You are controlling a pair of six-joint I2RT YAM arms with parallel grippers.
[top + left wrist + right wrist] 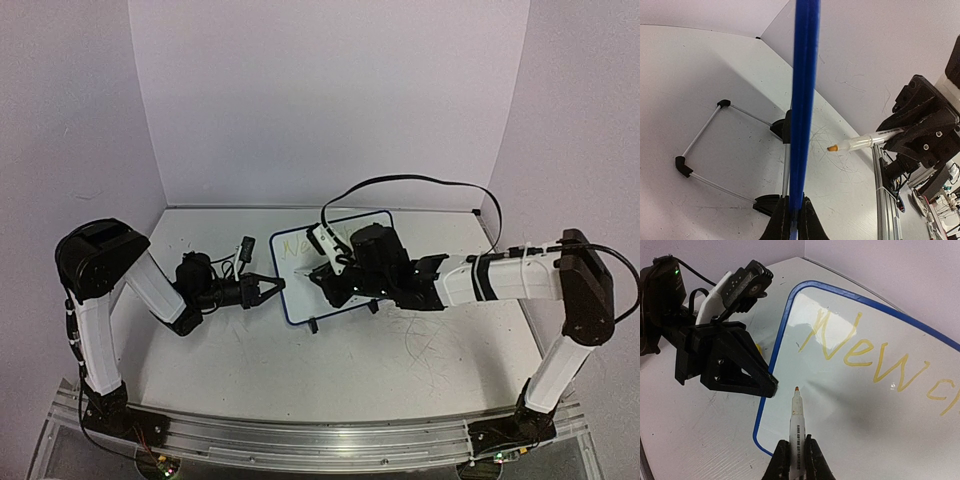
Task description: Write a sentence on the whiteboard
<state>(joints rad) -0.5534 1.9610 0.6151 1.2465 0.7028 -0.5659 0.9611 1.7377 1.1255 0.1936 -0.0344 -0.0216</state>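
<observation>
Aluminium rail point(300, 440), scuffed white tabletop point(380, 370), blue-framed whiteboard point(298, 298), pale lilac walls point(330, 100) behind

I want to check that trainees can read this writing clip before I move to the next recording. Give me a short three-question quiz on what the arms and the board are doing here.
1. True or false: the left gripper is shut on the edge of the whiteboard.
2. What does the right gripper hold? A) an eraser B) a marker C) nothing
3. Fill in: the first word of the yellow lettering reads ___.
Key: 1 true; 2 B; 3 New.
</observation>
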